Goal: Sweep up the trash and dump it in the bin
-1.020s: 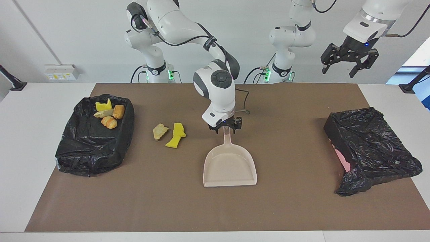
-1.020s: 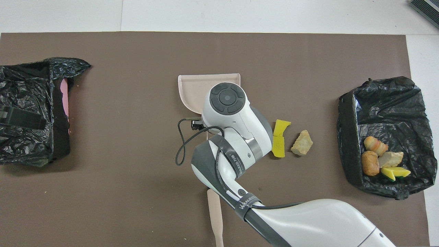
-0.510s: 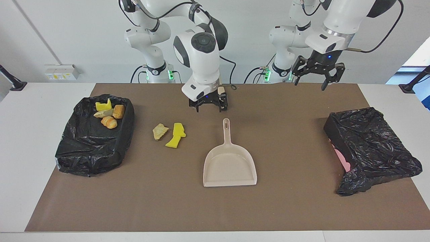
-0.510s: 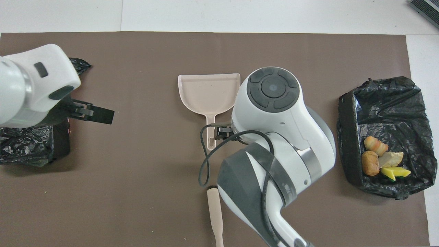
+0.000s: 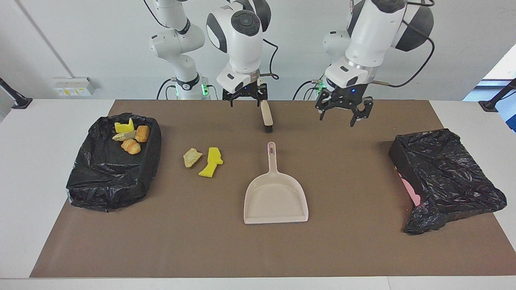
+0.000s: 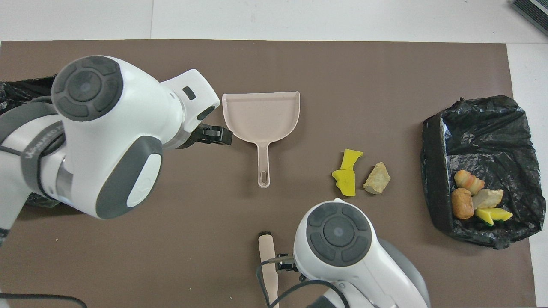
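Overhead view shows me both sets of jaws at the ends of the arms. I see 2 scraps on the desk, yellow sponge and beige chunk, beside the bin. Left jaws and right jaws hang wide, empty.

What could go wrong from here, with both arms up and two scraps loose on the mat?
1. The yellow sponge piece and pale crumbly chunk lie outside the black-lined bin; a sweep could scatter them.
2. The open right gripper hangs by the beige brush, the open left gripper nearby; they could collide.
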Robot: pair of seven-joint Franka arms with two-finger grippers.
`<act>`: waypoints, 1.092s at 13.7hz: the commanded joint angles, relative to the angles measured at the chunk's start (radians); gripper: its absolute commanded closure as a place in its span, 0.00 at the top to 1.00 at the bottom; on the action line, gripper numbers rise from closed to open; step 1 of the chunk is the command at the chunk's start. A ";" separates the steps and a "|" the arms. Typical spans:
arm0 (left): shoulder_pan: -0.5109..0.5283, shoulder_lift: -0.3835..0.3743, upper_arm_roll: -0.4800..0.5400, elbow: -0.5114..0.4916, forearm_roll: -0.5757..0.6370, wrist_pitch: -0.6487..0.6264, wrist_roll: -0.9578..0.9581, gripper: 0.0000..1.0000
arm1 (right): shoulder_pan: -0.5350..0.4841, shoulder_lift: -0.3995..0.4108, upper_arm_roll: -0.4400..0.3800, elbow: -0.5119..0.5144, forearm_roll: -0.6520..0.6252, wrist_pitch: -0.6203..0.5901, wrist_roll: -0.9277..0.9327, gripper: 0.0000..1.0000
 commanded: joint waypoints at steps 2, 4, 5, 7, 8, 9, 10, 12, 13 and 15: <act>0.015 0.129 -0.125 -0.020 0.148 0.119 -0.221 1.00 | 0.081 -0.104 0.000 -0.199 0.068 0.131 0.009 1.00; 0.014 0.173 -0.149 -0.029 0.177 0.167 -0.300 1.00 | 0.165 -0.076 0.000 -0.259 0.079 0.276 0.091 1.00; 0.012 0.174 -0.160 -0.044 0.177 0.188 -0.321 1.00 | 0.187 -0.055 0.000 -0.265 0.080 0.320 0.122 1.00; 0.006 0.181 -0.167 -0.081 0.177 0.236 -0.354 1.00 | 0.235 -0.001 0.000 -0.278 0.082 0.378 0.150 1.00; 0.003 0.183 -0.169 -0.089 0.177 0.251 -0.355 1.00 | 0.270 0.034 0.000 -0.296 0.095 0.439 0.176 1.00; -0.003 0.196 -0.169 -0.092 0.177 0.254 -0.357 1.00 | 0.308 0.068 0.000 -0.321 0.108 0.516 0.214 1.00; -0.008 0.210 -0.170 -0.092 0.178 0.263 -0.368 1.00 | 0.328 0.083 0.000 -0.339 0.108 0.567 0.245 1.00; -0.032 0.232 -0.175 -0.098 0.181 0.276 -0.392 1.00 | 0.336 0.076 0.000 -0.361 0.108 0.563 0.247 1.00; -0.047 0.242 -0.175 -0.101 0.216 0.286 -0.404 1.00 | 0.336 0.067 0.000 -0.383 0.108 0.559 0.233 1.00; -0.051 0.246 -0.177 -0.103 0.244 0.288 -0.440 1.00 | 0.357 0.045 0.000 -0.407 0.108 0.558 0.233 1.00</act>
